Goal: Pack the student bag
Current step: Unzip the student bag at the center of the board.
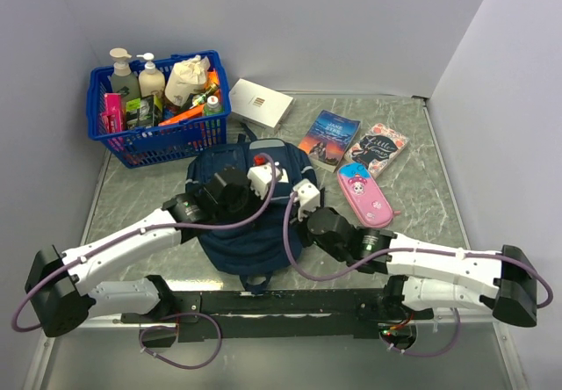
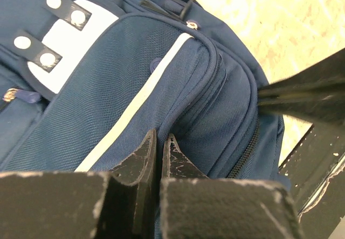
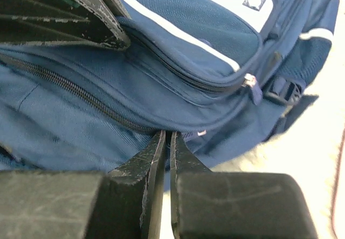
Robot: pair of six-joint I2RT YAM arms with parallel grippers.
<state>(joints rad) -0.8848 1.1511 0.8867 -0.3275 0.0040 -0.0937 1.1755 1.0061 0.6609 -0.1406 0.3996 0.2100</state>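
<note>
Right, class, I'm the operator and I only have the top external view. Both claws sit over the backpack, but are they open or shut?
Observer: Both are shut. In the left wrist view, the tips of the left claw rest against the seam of the front pocket on the student bag. In the right wrist view, the right claw touches the fabric lower down. I cannot tell whether either one pinches cloth.
Operator: Is the bag unzipped where the right claw is?
Observer: No. The right wrist view shows the long zip just above that claw, and it looks closed along the stretch in view.
</note>
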